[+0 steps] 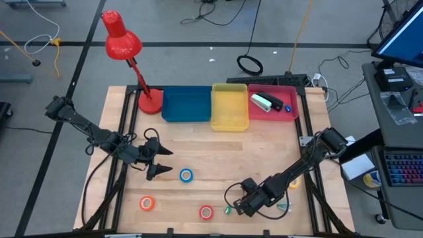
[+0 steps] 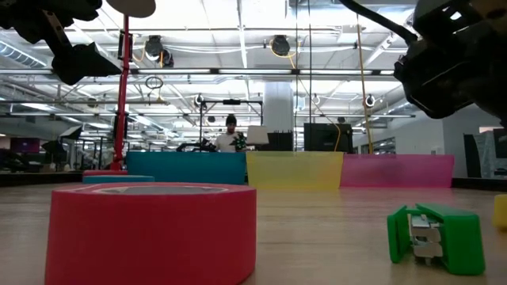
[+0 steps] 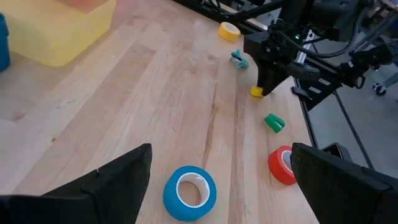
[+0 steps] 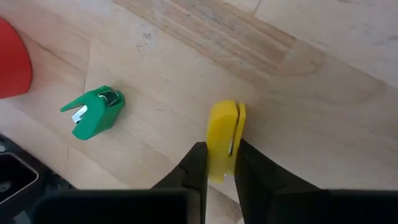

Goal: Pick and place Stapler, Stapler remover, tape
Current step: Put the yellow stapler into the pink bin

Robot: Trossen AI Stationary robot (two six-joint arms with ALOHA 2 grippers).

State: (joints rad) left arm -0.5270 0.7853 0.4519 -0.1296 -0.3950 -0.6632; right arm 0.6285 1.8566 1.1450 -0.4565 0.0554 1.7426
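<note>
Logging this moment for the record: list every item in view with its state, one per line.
right pincer: shut on yellow staple remover
left pincer: open, above blue tape
green staple remover: lying loose
red tape: flat on table
orange tape: flat
stapler: in pink bin

Bright, even overhead ceiling light; soft shadows; low view's nearest objects blurred.

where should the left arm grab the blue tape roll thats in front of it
The blue tape roll lies flat, pale core up, clear of other things. Probably best from straight above, one finger in the core and one outside, pinching the ring wall. The left gripper is open beside it.
</note>
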